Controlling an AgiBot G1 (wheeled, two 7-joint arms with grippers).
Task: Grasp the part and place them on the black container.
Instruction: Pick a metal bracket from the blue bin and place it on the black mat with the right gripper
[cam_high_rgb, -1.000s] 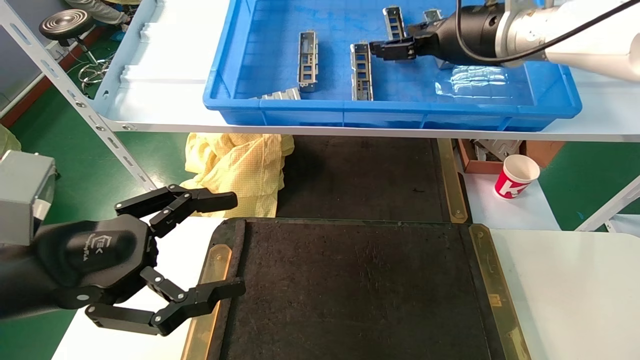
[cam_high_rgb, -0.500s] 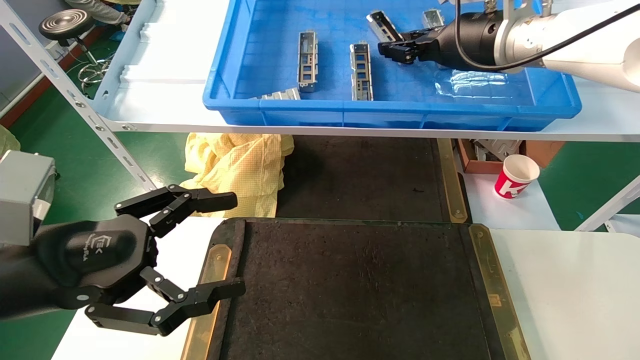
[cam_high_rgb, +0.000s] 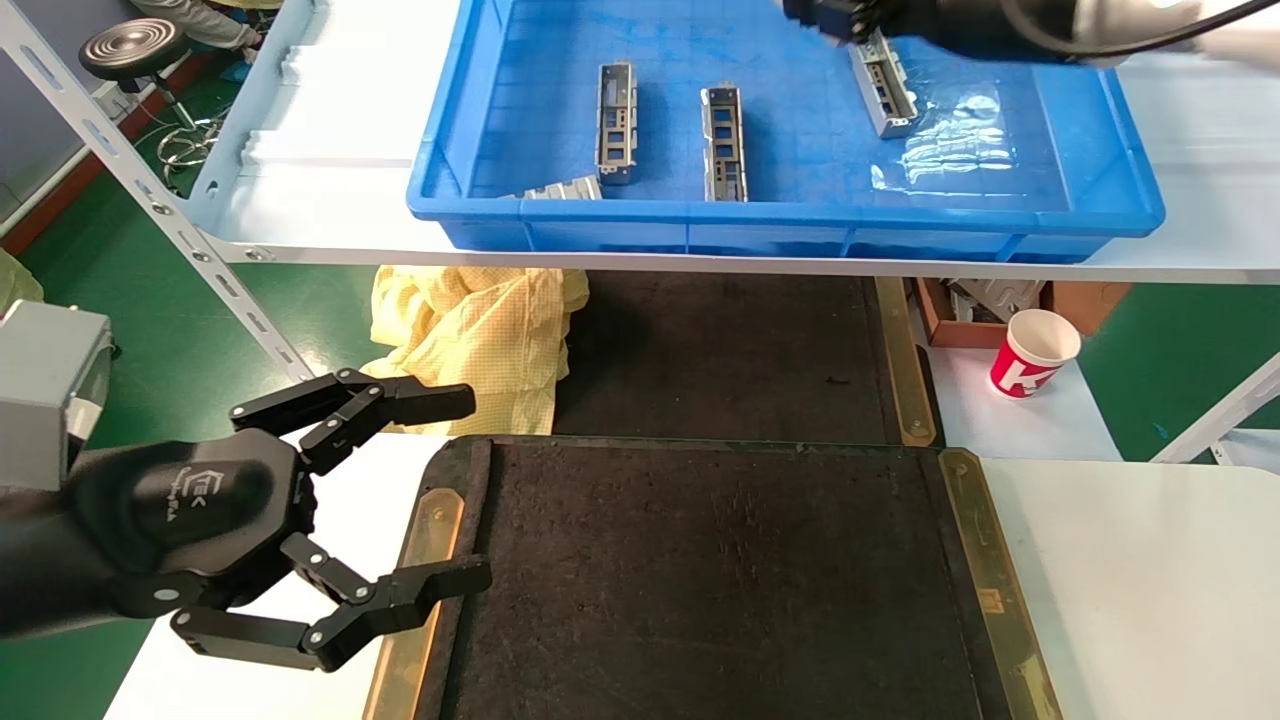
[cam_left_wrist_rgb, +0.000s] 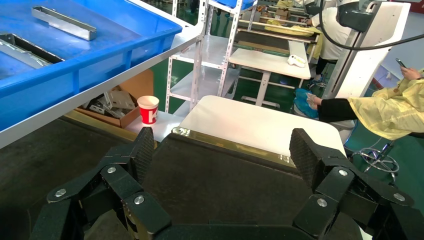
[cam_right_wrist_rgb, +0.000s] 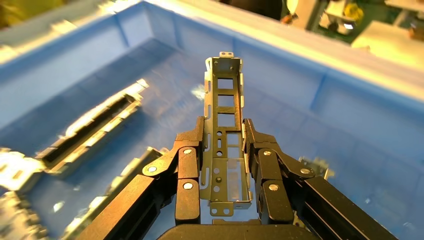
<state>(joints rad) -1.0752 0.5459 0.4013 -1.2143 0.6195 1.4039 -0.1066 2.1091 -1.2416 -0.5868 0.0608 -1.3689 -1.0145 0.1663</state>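
Right gripper (cam_right_wrist_rgb: 222, 145), jaws closed on the narrow silver-grey perforated metal channel part (cam_right_wrist_rgb: 225, 135), holds it above the blue plastic crate (cam_high_rgb: 1100, 215). Risk: the side-pinched part could pivot or slip before reaching the flat black felt container (cam_high_rgb: 720, 580). Left gripper (cam_high_rgb: 400, 500) idles beside it, jaws wide open, empty.

White table (cam_high_rgb: 1130, 560) carries black container (cam_high_rgb: 700, 580); shelf (cam_high_rgb: 330, 200), blue crate (cam_high_rgb: 800, 225).

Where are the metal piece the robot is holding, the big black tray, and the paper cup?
part (cam_right_wrist_rgb: 226, 145): right wrist view, its middle.
black container (cam_high_rgb: 700, 580): head view, bare felt surface.
paper cup (cam_high_rgb: 1032, 354): head view, its side.
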